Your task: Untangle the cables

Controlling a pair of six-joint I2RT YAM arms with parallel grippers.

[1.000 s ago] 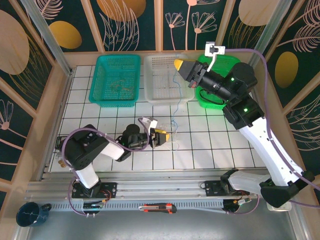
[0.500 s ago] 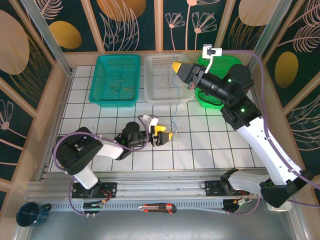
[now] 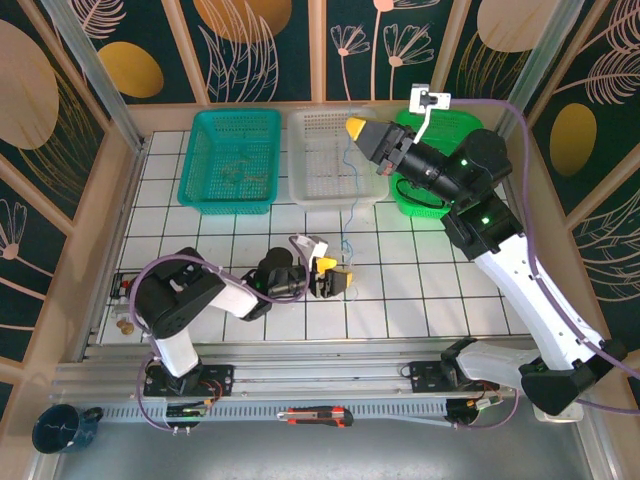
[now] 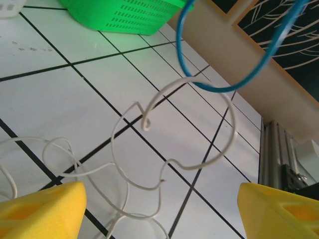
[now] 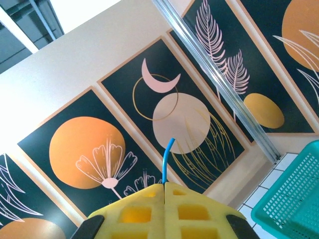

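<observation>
Blue cable [image 5: 167, 162] stays clenched in right hand [image 5: 164, 191]; left hand [image 3: 334, 277] has released wide.

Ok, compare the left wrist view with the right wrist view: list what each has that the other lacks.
Left wrist: thin whitish cable coiled on the white tiled table, green slatted plastic basket, left gripper open. Right wrist: right gripper shut, teal mesh plastic basket. Both: the thin blue cable, hanging looped in the left, pinched by the right gripper.
</observation>
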